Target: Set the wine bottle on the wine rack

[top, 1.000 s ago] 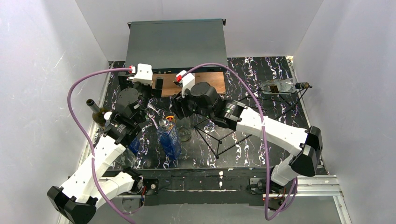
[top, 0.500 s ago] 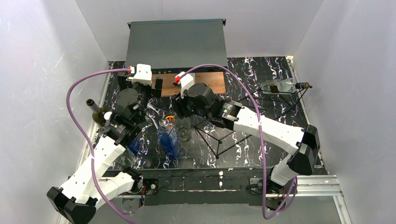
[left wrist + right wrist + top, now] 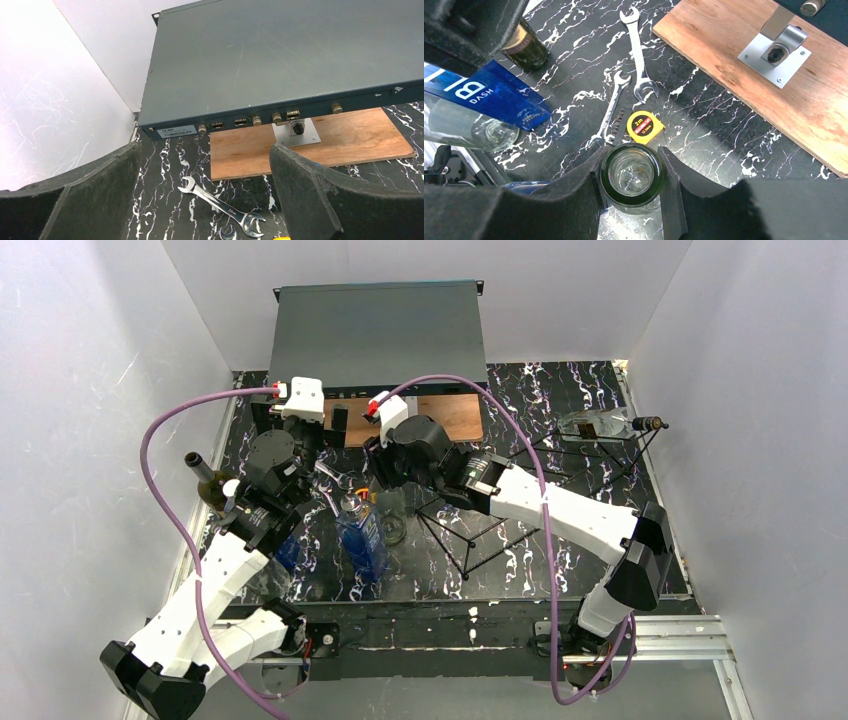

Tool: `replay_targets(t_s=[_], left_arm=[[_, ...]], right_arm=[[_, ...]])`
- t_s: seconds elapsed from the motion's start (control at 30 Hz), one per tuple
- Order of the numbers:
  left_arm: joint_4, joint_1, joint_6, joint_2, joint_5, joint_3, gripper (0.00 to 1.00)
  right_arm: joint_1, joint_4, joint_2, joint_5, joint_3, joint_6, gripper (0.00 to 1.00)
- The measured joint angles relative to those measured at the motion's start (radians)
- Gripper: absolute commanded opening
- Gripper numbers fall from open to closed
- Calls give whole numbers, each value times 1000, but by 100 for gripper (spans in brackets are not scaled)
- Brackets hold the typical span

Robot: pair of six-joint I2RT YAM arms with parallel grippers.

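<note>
Looking down from the arm side, with twelve o'clock at the far wall: the right tool (image 3: 633, 162) has its two dark fingers (image 3: 574, 195) closed in on the neck of the wine bottle (image 3: 634, 175). Each one presses a side of the green rim, so I read that as a grip from the side, at a slant. The clear bottle stands upright near the middle of the counter (image 3: 520, 570), mouth open to the wrist camera. Taking it by the neck makes sense: the body hangs free below, ready to be lifted and tipped.

The wine rack (image 3: 468, 536), an empty black wire frame, sits just beside the bottle at its three o'clock. It's a short carry, but the bottle has to go from standing to lying down. A second wire frame (image 3: 622, 452) out at two o'clock already cradles a bottle on its side (image 3: 600, 424).

The left tool (image 3: 204, 150) hangs spread wide with nothing between its fingers, aimed at the wooden board (image 3: 350, 137) and the grey equipment box (image 3: 300, 55). It's parked clear of the working arm, I'd say.

Crowding is the worry. A blue bottle (image 3: 362, 536) stands close at the wine bottle's nine o'clock. A yellow tape measure (image 3: 644, 125) and two wrenches (image 3: 639, 55) lie just past it at twelve. The lift wants to go straight up before swinging right.
</note>
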Motion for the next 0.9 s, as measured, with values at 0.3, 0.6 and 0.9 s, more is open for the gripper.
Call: replay_targets(t_s=[0.3,0.6,0.9], left_arm=[[0,0,-4,-8,2,-5,98],[0,0,-9,-6,4,-5,98],[0,0,-15,-5,7,-5,98]], right_arm=[[0,5,0,43,0,13,1],[-3,-23,20,142,37,10,1],[-45,-13,26,206,122,26,1]])
